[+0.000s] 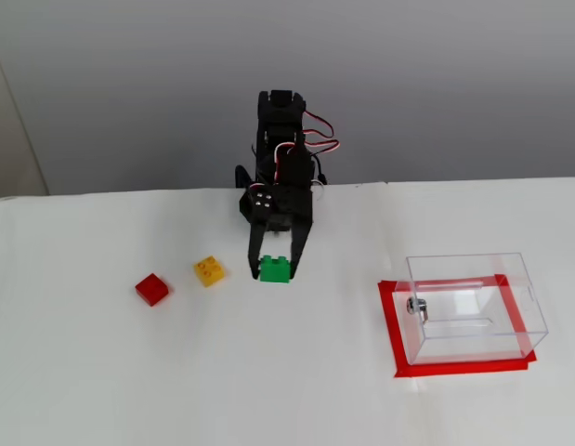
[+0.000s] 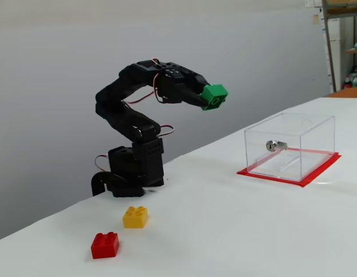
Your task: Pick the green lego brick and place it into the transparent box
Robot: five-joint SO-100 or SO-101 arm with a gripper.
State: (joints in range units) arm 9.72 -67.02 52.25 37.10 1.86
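White table (image 1: 101, 390): red brick (image 1: 151, 289), yellow brick (image 1: 209, 270), transparent box (image 1: 473, 307).

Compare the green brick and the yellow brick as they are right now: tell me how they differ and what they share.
Colour: the green lego brick is bright green; the yellow brick is yellow.
Support: the green lego brick is clamped in the gripper, well above the table; the yellow brick rests on the table, untouched.
Pose: the green lego brick is tipped, studs facing sideways; the yellow brick sits flat, studs up.
Shared: both are small studded plastic bricks of similar size.
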